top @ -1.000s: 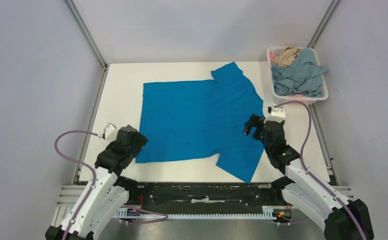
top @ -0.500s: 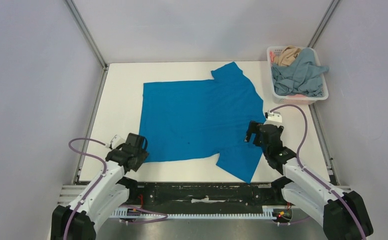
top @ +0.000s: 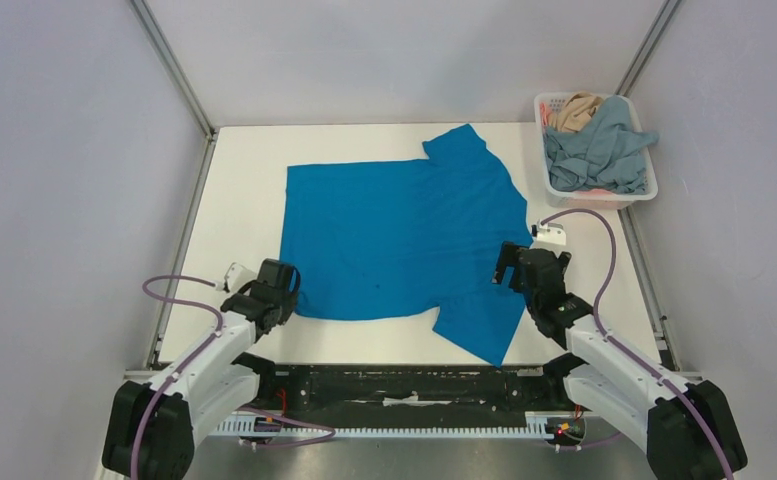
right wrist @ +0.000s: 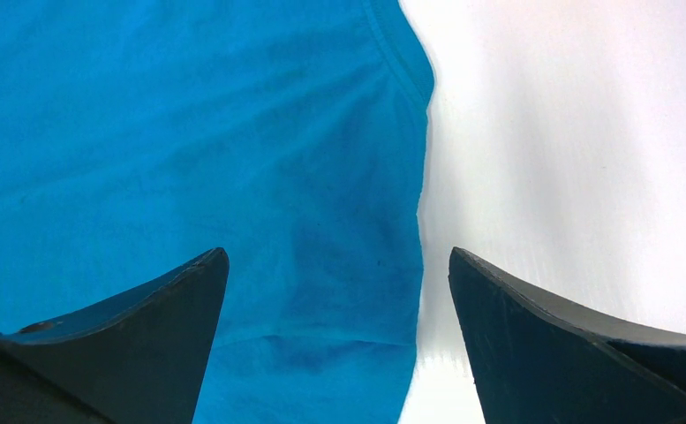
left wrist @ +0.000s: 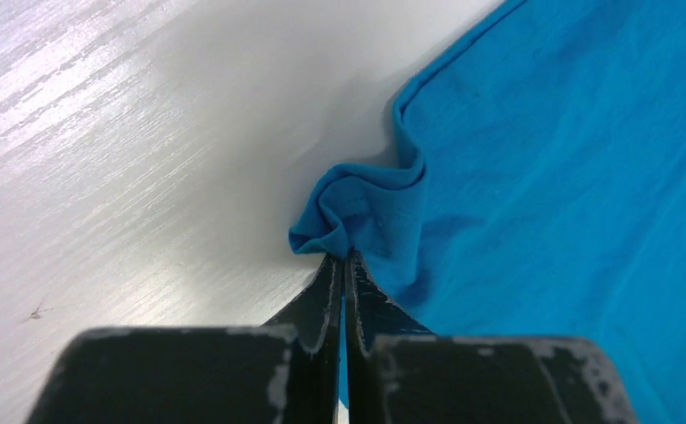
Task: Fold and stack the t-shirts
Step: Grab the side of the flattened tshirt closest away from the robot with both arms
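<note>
Blue shirt [top: 394,235] lies flat on the surface [top: 236,185], left claw [left wrist: 343,261] clenched on its near-left hem corner, right claw [right wrist: 339,256] hanging released over the near-right sleeve edge, so it'd best pinch that edge low first, then both lift evenly to avoid skewing the fold.

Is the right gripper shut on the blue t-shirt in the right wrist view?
No, the right gripper is wide open, with the blue t-shirt lying loose between its fingers.
</note>
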`<control>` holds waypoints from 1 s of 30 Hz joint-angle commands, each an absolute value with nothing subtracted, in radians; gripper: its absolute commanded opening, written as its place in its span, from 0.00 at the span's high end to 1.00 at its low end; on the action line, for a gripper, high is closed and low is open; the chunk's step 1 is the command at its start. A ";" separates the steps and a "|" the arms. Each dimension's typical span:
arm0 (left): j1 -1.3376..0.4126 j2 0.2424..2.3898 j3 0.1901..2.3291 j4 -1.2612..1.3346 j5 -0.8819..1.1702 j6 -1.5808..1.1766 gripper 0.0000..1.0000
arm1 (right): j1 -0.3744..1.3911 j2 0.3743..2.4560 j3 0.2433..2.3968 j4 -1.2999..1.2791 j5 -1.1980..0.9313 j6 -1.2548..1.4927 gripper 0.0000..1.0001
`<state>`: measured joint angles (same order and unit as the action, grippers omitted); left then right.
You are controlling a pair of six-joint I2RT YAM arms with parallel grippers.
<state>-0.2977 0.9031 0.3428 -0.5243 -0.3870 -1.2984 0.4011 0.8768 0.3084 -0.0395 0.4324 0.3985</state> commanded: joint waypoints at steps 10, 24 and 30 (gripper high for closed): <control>-0.293 0.810 0.362 -0.506 -0.486 -1.177 0.98 | 0.398 0.886 0.387 -0.046 0.326 0.383 0.02; -0.293 0.715 0.348 -0.569 -0.561 -1.205 0.98 | 0.794 0.890 0.533 -0.679 0.188 0.457 0.09; -0.293 0.715 0.353 -0.572 -0.547 -1.198 0.98 | 1.045 1.001 0.521 -0.734 0.125 0.521 0.15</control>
